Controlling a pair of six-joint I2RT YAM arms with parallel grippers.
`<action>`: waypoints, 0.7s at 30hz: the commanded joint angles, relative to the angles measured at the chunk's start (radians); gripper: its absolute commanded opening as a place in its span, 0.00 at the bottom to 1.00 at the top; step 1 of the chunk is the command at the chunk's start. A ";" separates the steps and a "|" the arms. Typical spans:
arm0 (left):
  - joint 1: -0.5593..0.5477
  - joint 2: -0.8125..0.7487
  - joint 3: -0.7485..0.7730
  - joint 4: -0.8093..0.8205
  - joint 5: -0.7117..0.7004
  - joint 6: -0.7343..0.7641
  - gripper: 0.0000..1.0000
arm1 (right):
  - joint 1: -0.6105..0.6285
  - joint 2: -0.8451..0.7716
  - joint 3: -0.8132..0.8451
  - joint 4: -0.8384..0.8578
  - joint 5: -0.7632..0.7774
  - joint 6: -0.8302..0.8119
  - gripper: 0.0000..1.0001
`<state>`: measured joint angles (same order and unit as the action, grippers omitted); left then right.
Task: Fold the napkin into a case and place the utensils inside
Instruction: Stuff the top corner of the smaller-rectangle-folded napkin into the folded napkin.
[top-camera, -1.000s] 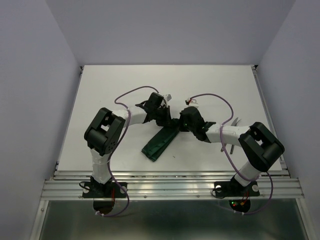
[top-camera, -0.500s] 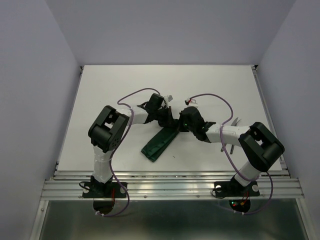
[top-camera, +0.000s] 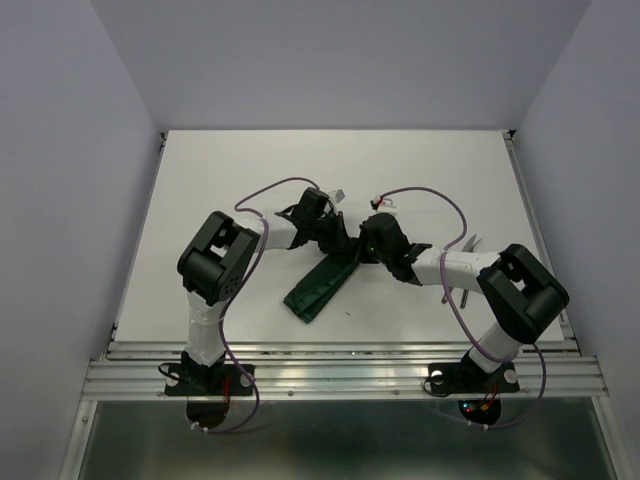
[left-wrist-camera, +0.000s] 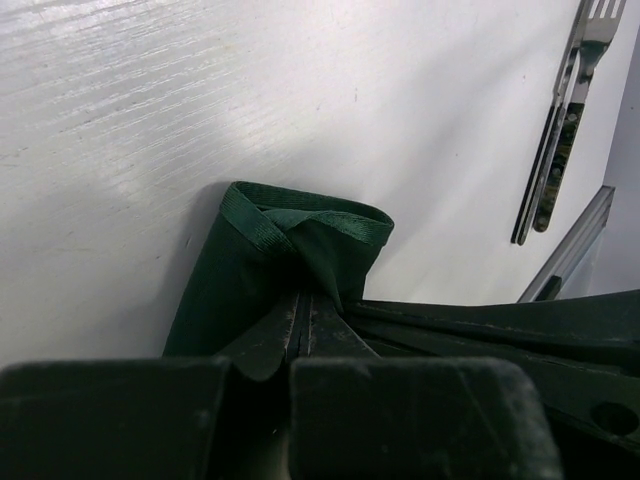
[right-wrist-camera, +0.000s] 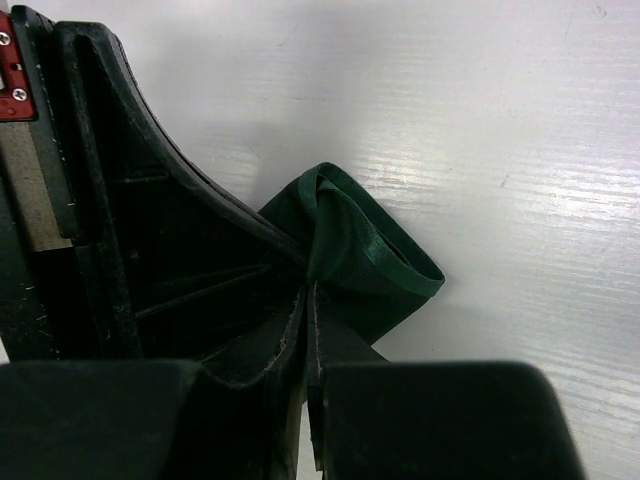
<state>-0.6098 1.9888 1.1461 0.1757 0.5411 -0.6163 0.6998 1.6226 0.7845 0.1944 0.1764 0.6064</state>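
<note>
Now the left fingers (left-wrist-camera: 268, 342) pinch shut on one lip of the green case (top-camera: 318, 288), which lies mid-surface (top-camera: 230, 180), and the right fingers (right-wrist-camera: 340, 350) clamp the other lip. They are probably shaping the opening; next, one arm must let go and fetch the fork (left-wrist-camera: 603, 20) and knife (left-wrist-camera: 525, 215), which lie close together to the right.

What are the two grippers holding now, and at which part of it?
Both hold the green case: the left gripper and the right gripper each pinch the cloth at its far end, by the hemmed opening.

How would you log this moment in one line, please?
stage: folding | left tool: shut on napkin | right tool: shut on napkin | utensils: on table, outside napkin
</note>
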 joint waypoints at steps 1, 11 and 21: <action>-0.022 0.008 0.012 0.025 -0.027 -0.013 0.00 | -0.002 -0.033 0.025 0.042 -0.025 0.003 0.08; -0.033 -0.013 -0.009 0.004 -0.036 0.003 0.00 | -0.002 -0.027 0.016 0.040 0.002 0.007 0.08; -0.033 -0.186 -0.032 -0.120 -0.044 0.058 0.00 | -0.002 -0.026 0.019 0.036 0.011 0.003 0.07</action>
<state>-0.6289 1.9167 1.1156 0.0959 0.4812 -0.5987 0.6994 1.6165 0.7845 0.1940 0.1799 0.6067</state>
